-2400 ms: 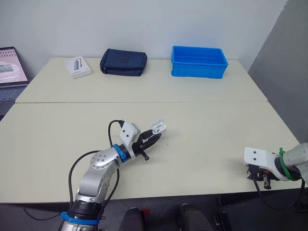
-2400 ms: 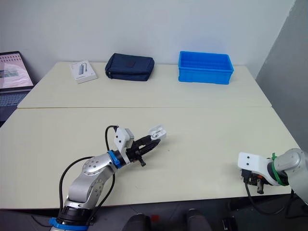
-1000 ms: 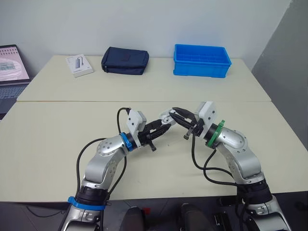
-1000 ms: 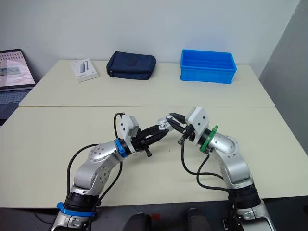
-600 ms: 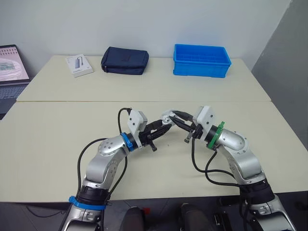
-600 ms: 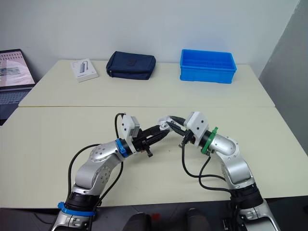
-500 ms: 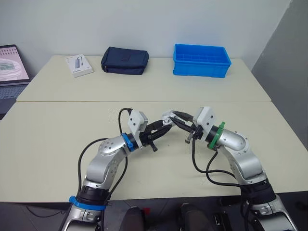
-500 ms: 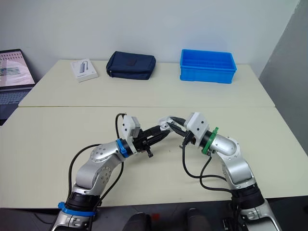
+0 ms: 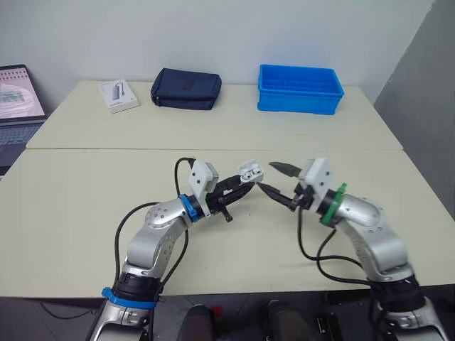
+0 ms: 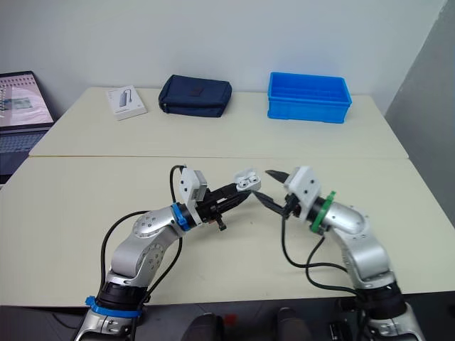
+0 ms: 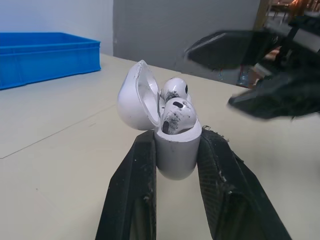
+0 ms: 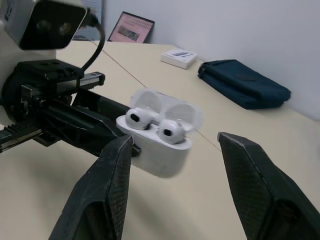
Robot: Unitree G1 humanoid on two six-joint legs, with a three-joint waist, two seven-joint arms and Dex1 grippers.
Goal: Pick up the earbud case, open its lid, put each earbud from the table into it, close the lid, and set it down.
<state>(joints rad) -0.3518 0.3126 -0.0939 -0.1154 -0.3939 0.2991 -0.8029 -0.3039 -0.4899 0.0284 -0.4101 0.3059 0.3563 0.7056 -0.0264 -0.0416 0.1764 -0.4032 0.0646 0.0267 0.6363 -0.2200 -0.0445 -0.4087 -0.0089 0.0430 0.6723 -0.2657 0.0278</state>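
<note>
Left gripper [image 9: 246,185] clamps the earbud case [image 9: 249,171], lid [image 11: 131,97] up, both earbuds [image 12: 169,130] seated inside; right gripper [image 9: 266,176] hangs half open just beside the case, not touching.

Left gripper [image 10: 242,192] is clamped on the earbud case [image 10: 247,177], held off the near table [image 10: 78,213] about mid-width, lid looks flipped up; both earbuds seated inside. Right gripper [image 10: 269,187] points at it from the right, fingers [image 10: 274,174] half open, tips just beside the case, not touching. Far table: white box [image 10: 126,102] left, navy pouch [image 10: 195,95] in the middle, blue bin [image 10: 308,97] right, all well apart from the arms. Laptop [image 10: 21,108] at the far-left edge, screen lit.
</note>
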